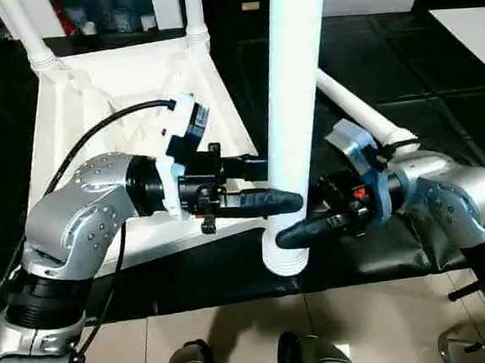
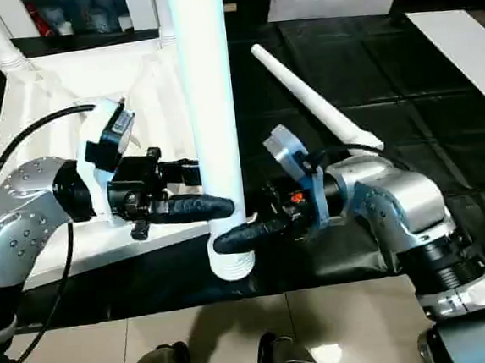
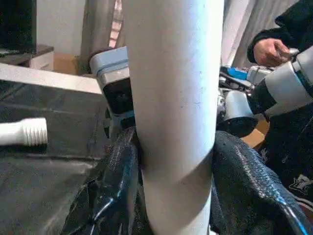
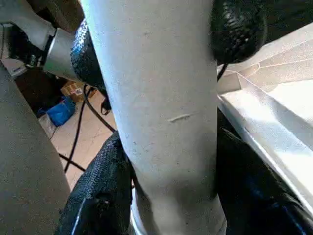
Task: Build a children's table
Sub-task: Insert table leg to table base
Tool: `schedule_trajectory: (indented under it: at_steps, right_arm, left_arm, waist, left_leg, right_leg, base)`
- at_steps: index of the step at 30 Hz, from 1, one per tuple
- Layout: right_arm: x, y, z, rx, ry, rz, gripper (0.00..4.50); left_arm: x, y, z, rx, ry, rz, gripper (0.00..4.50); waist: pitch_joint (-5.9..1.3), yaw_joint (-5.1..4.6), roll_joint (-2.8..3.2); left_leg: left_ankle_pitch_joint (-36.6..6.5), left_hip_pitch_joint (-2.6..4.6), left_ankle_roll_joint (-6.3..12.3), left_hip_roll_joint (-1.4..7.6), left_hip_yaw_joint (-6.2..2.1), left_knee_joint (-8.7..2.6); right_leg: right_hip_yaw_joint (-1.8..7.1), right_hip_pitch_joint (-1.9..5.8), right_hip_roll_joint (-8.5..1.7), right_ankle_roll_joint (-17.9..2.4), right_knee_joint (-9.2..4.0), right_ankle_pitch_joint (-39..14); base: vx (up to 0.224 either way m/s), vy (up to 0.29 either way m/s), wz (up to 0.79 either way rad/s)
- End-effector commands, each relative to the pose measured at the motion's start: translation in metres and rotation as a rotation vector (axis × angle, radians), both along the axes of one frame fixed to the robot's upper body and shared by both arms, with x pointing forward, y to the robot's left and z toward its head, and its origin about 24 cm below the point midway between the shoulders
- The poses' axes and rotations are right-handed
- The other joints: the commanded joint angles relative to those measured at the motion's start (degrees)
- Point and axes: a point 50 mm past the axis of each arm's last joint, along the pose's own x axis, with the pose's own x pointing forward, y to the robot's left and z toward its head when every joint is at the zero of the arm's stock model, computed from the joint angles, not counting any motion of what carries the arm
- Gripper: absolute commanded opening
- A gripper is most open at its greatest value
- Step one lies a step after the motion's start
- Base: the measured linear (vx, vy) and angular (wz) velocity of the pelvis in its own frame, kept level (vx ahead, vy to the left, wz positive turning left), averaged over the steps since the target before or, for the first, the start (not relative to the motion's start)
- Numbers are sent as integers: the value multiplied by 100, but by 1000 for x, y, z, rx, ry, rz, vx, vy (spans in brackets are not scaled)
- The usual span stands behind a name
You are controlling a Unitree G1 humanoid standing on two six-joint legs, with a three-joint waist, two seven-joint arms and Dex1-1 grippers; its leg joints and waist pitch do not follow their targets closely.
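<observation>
A long white table leg (image 1: pixel 299 100) stands upright in front of me, its ribbed end (image 1: pixel 285 258) hanging at the worktable's front edge. My left gripper (image 1: pixel 277 185) is shut on it from the left, a black finger (image 3: pixel 117 171) pressed to each side. Just below, my right gripper (image 1: pixel 296 228) clasps the same leg from the right, its fingers (image 4: pixel 98 191) tight on both sides. The white table top (image 1: pixel 90 84) lies upside down at the back left, ribs up. Two legs (image 1: pixel 30 39) (image 1: pixel 194 16) stand in its far corner sockets.
Another white leg (image 1: pixel 359 107) lies on the black-covered worktable (image 1: pixel 437 79) at the right, its ribbed end toward my right forearm. A white board (image 1: pixel 471 30) lies at the far right. A person's hand (image 3: pixel 269 49) shows behind the leg in the left wrist view.
</observation>
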Motion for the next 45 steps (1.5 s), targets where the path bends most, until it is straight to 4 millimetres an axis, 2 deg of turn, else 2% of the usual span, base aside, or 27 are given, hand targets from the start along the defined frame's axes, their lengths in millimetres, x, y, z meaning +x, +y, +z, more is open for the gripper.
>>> schedule_trajectory:
  at_steps: [1,3,9,13,14,15,16,17,18,20,22,24,32,37,38,40,42,43,44,45]
  right_arm:
    - [-5,6,-5,-9,-2,3,203]
    - [-10,7,-12,-14,2,-14,202]
    - [-27,4,-40,-42,58,-57,197]
    - [-29,3,-43,-35,67,-86,196]
    - [-29,3,-43,-32,67,-90,196]
    - [-27,4,-43,-31,59,-103,195]
    - [-26,4,-43,-28,51,-117,195]
    - [-25,4,-43,-27,46,-127,195]
    - [-23,3,-43,-26,41,-139,195]
    - [-23,3,-42,-24,38,-149,194]
    - [-22,2,-43,-25,36,-158,193]
    - [-22,1,-43,-26,34,-161,193]
    - [-16,2,-42,-14,-5,-232,193]
    - [-6,5,-37,23,-82,-378,193]
    - [-4,6,-36,33,-100,-410,193]
    - [0,11,-33,50,-149,-496,193]
    - [2,13,-31,56,-181,-551,193]
    - [5,16,-30,42,-220,-607,193]
    - [5,17,-30,39,-229,-624,193]
    - [8,21,-29,34,-279,-702,193]
  left_arm:
    - [-6,-6,0,21,-41,0,191]
    - [-11,-7,-8,26,-21,11,191]
    - [-24,-10,-33,28,55,54,191]
    - [-23,-9,-40,32,80,114,191]
    - [-23,-8,-40,33,88,116,191]
    - [-21,-8,-41,36,92,134,226]
    - [-19,-7,-42,38,86,164,247]
    - [-18,-6,-43,36,86,183,247]
    - [-18,-5,-43,32,93,188,261]
    - [-20,-3,-44,25,102,191,280]
    - [-21,-1,-45,23,106,200,297]
    - [-21,0,-46,26,108,201,324]
    - [-20,3,-44,17,98,261,374]
    - [-16,9,-40,-24,59,405,376]
    - [-15,10,-39,-28,47,444,376]
    - [-14,9,-37,-50,34,531,376]
    - [-15,7,-35,-66,31,575,376]
    - [-14,4,-36,-59,24,636,341]
    - [-14,3,-37,-58,20,654,341]
    - [-13,-2,-36,-74,10,728,320]
  waist:
    - [-542,6,20]
    - [-537,-2,15]
    - [-486,-18,10]
    - [-472,-25,8]
    - [-448,-27,28]
    - [-443,-31,15]
    - [-443,-34,53]
    - [-443,-39,41]
    - [-441,-38,62]
    - [-443,-48,46]
    - [-439,-46,60]
    - [-438,-49,48]
    - [-461,-41,49]
    - [-465,-49,47]
    - [-464,-52,70]
    - [-471,-64,68]
    - [-468,-74,56]
    - [-464,-74,62]
    - [-449,-84,54]
    - [-445,-95,51]
  left_leg:
    - [-932,122,313,298,-123,-382]
    - [-968,123,306,304,-127,-390]
    - [-1239,142,270,297,-131,-414]
    - [-1361,153,244,282,-143,-420]
    - [-1436,158,231,276,-149,-424]
    - [-1477,163,214,268,-154,-424]
    - [-1511,163,190,268,-161,-428]
    - [-1528,163,186,272,-164,-430]
    - [-1554,178,171,279,-175,-436]
    - [-1614,179,162,269,-174,-433]
    - [-1643,197,174,283,-174,-440]
    - [-1665,195,176,289,-178,-448]
    - [-1508,174,201,297,-166,-447]
    - [-1457,159,185,299,-157,-444]
    - [-1460,165,181,310,-157,-449]
    - [-1425,166,150,335,-160,-456]
    - [-1422,153,159,319,-152,-452]
    - [-1417,155,141,321,-151,-451]
    - [-1441,161,149,318,-150,-462]
    - [-1443,156,128,329,-150,-465]
  right_leg:
    - [370,405,-515,-932,-455,-2215]
    - [369,404,-515,-918,-463,-2258]
    - [361,377,-519,-697,-557,-2816]
    - [348,367,-525,-578,-599,-3068]
    - [341,355,-523,-546,-620,-3186]
    - [333,357,-527,-498,-635,-3289]
    - [323,359,-521,-476,-646,-3300]
    - [319,357,-521,-470,-647,-3293]
    - [315,348,-516,-466,-650,-3277]
    - [307,356,-524,-468,-658,-3305]
    - [315,341,-521,-493,-657,-3232]
    - [318,347,-523,-515,-644,-3180]
    - [340,358,-529,-644,-592,-2867]
    - [349,368,-532,-700,-573,-2730]
    - [353,355,-528,-699,-573,-2686]
    - [362,353,-521,-743,-537,-2519]
    - [362,357,-527,-755,-549,-2513]
    - [362,350,-522,-746,-546,-2516]
    - [364,344,-506,-703,-557,-2555]
    - [368,341,-512,-662,-560,-2583]
  base:
    - [0,0,0]
    - [0,0,0]
    - [0,0,0]
    - [0,0,0]
    - [0,0,0]
    - [0,0,0]
    - [0,0,0]
    - [0,0,0]
    - [0,0,0]
    - [0,0,0]
    - [0,0,0]
    - [0,0,0]
    - [0,0,0]
    - [0,0,0]
    - [0,0,0]
    - [0,0,0]
    - [0,0,0]
    - [0,0,0]
    - [0,0,0]
    - [0,0,0]
